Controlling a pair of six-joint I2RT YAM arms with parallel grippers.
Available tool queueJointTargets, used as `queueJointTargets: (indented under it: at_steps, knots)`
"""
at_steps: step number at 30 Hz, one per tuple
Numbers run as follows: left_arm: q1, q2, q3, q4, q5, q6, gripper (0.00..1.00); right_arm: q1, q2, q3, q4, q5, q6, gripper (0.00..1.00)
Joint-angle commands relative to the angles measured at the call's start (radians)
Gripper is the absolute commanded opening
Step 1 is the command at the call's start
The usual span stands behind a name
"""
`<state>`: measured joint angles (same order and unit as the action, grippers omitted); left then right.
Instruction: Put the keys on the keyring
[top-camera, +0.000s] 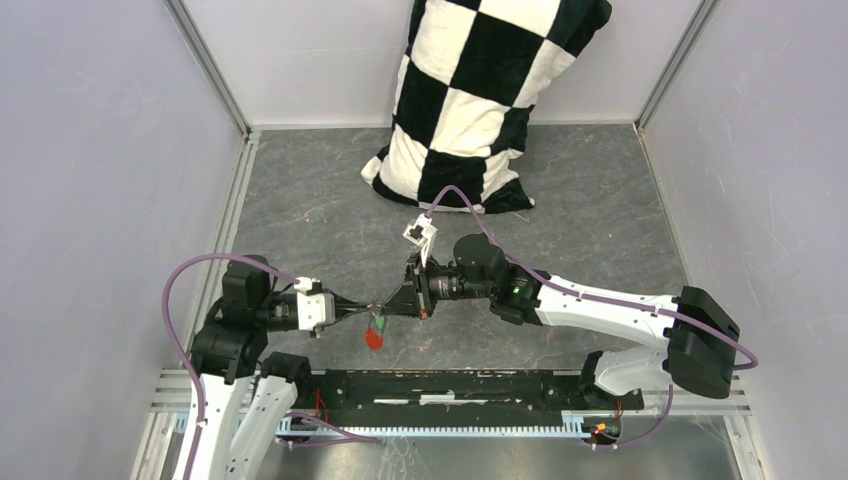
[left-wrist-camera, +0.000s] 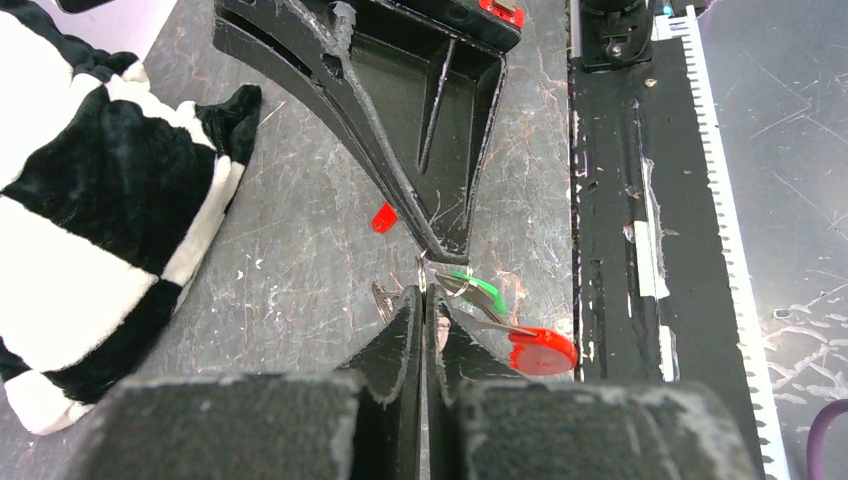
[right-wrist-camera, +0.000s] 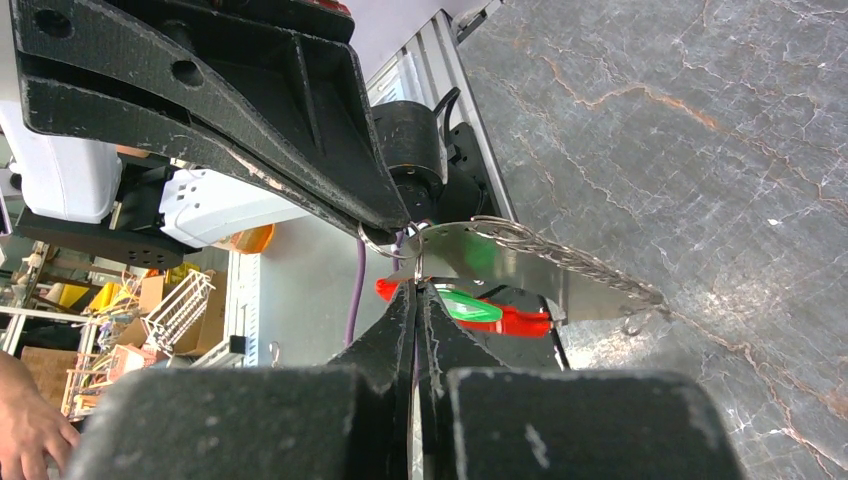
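The keyring (left-wrist-camera: 538, 352) is at the near middle of the table (top-camera: 600, 200), its thin wire pinched between my two sets of fingertips and its red fob on the near side. The green key (left-wrist-camera: 485, 291) sits in the same bunch (threaded or only tangled, I cannot tell). My left gripper (left-wrist-camera: 424, 300) and right gripper (right-wrist-camera: 416, 292) meet tip to tip, both squeezed fully together on the wire.

A: Background, quick?
B: Black-and-white checkered plush pillow (top-camera: 470, 100), standing at the white far wall (top-camera: 310, 50), its bottom on the grey marbled surface (top-camera: 300, 210).
A: Near edge?
B: Flat black rail (top-camera: 450, 388), with a white toothed strip (top-camera: 430, 428) just beside it.
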<state>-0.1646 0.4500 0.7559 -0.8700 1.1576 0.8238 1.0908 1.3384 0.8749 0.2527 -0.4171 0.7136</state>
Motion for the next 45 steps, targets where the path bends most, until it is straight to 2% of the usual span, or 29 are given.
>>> queueJointTargets:
  at_steps: [1, 45]
  knots:
    - [0.003, -0.010, -0.003, -0.026, 0.028, 0.067, 0.02, -0.009, -0.014, 0.033, 0.037, 0.026, 0.005, 0.00]
    - [0.004, -0.016, -0.018, -0.026, 0.028, 0.066, 0.02, -0.004, 0.006, 0.084, 0.073, 0.014, 0.011, 0.00]
